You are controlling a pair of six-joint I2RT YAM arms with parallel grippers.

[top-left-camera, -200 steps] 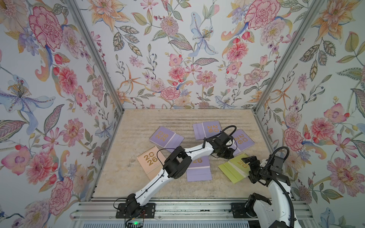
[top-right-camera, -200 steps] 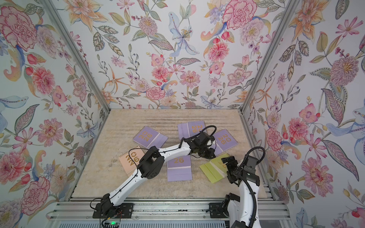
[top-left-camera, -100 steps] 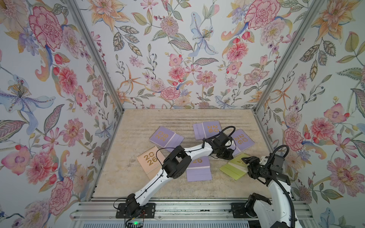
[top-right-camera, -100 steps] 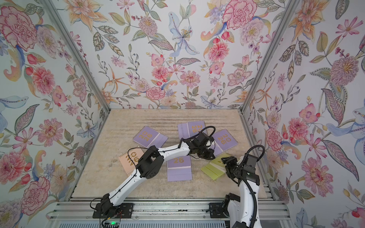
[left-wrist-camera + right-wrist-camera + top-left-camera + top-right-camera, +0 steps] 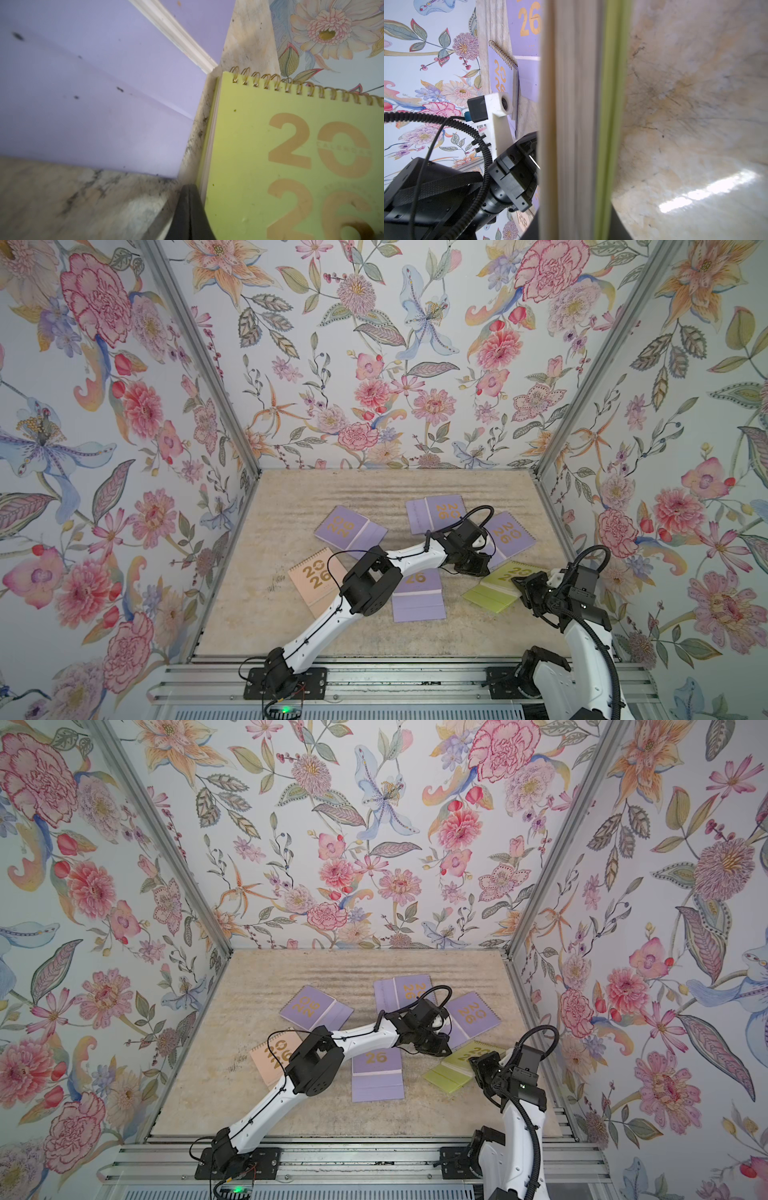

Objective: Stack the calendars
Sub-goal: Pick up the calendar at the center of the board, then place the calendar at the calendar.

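The yellow-green calendar (image 5: 496, 589) (image 5: 451, 1073) is tilted up at the front right of the table. My right gripper (image 5: 520, 587) (image 5: 574, 228) is closing on its near-right edge; in the right wrist view the page block and green cover (image 5: 609, 124) fill the gap between the jaws. My left gripper (image 5: 473, 568) (image 5: 190, 199) is shut and empty, its tip on the table against the yellow-green calendar's (image 5: 270, 166) side edge. Lilac calendars lie flat at back left (image 5: 349, 529), back middle (image 5: 436, 512), back right (image 5: 509, 537) and front middle (image 5: 417, 595). The peach-pink calendar (image 5: 311, 578) lies at the left.
Flowered walls (image 5: 174, 489) close in the beige table (image 5: 291, 531) on three sides. The left arm (image 5: 374, 585) reaches across the peach-pink and front lilac calendars. A metal rail (image 5: 374, 676) runs along the front edge.
My right gripper has been closing from wide open onto the yellow-green calendar's edge, which has shifted slightly. The left gripper has stayed shut beside it.
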